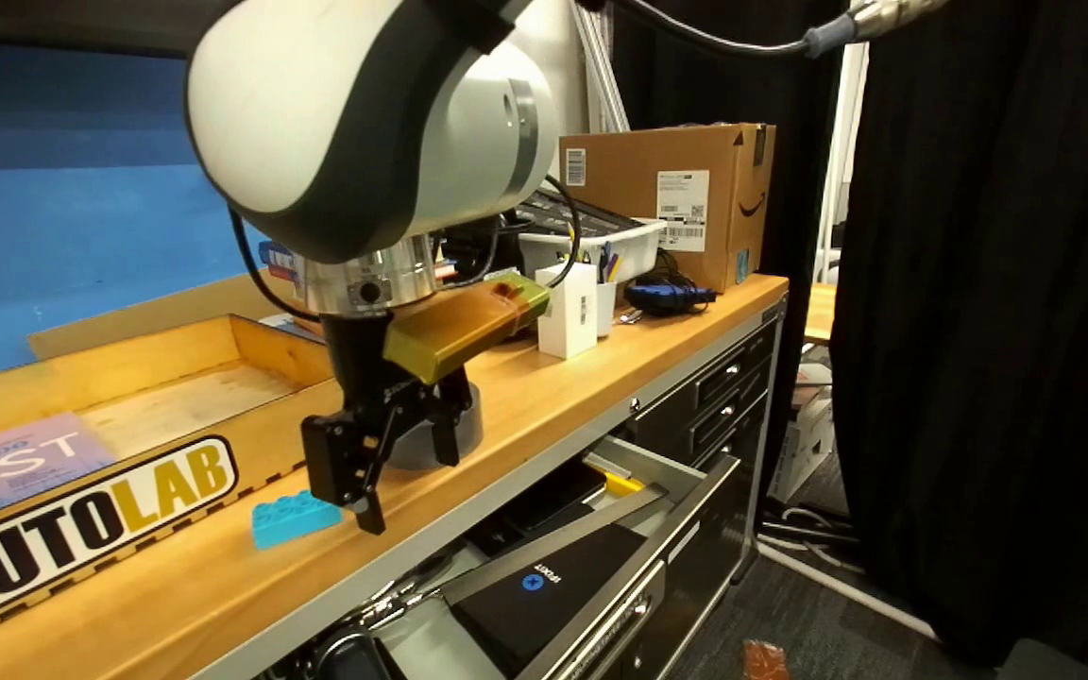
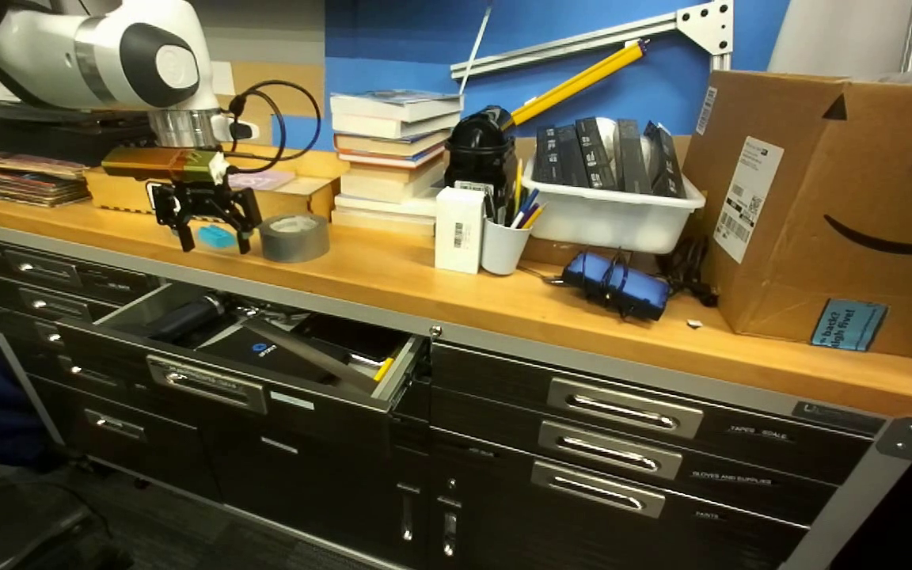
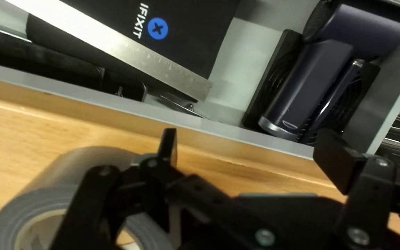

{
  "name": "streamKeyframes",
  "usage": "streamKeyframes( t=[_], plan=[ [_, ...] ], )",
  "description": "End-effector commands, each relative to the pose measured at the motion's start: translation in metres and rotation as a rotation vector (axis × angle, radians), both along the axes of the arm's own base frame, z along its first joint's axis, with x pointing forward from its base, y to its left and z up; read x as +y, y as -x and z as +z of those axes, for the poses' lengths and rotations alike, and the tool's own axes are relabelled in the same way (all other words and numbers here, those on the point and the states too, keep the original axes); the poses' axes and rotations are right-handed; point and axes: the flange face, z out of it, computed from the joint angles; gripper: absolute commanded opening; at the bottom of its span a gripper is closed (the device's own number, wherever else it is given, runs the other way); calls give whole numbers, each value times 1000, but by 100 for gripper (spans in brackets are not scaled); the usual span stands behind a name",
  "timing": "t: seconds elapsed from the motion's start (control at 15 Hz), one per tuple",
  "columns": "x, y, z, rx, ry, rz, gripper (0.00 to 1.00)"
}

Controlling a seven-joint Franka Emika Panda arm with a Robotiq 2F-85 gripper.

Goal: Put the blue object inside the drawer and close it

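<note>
The blue object (image 1: 294, 519), a flat bumpy brick, lies on the wooden bench near the tray. It also shows in an exterior view (image 2: 215, 236), behind and between the fingers. It is out of view in the wrist view. My gripper (image 1: 409, 484) is open and empty, pointing down above the bench beside the block, towards the bench's front edge. The wrist view shows its fingers (image 3: 252, 149) wide apart over the wood and the grey tape roll. The drawer (image 2: 108, 356) is pulled open below the bench edge. Inside it are a black IFIXIT case (image 3: 186, 38), a metal ruler (image 3: 151, 64) and dark tools.
A grey tape roll (image 2: 295, 241) stands right beside the gripper. The wooden AUTOLAB tray (image 1: 270, 444) is behind the block. A white box (image 2: 458, 229), pen cup (image 2: 503, 249), book stack (image 2: 397, 158) and cardboard box (image 2: 804, 237) stand further along the bench.
</note>
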Motion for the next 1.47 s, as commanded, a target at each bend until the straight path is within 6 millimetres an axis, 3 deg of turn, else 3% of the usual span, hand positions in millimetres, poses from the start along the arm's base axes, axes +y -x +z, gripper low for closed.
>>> streamKeyframes(
  t=[0.0, 0.47, 0.93, 1.0, 1.07, 1.27, 1.4],
  plan=[
    [36, -11, 0, -42, -11, 21, 100],
    [87, -16, -8, -77, 1, 68, 100],
    [90, -43, -4, -139, -7, 40, 100],
    [89, -45, -4, -127, -7, 36, 75],
    [87, -47, -4, -119, -6, 29, 75],
    [74, -48, -2, -69, 11, -10, 53],
    [53, -38, 7, -5, 31, -53, 53]
  ],
)
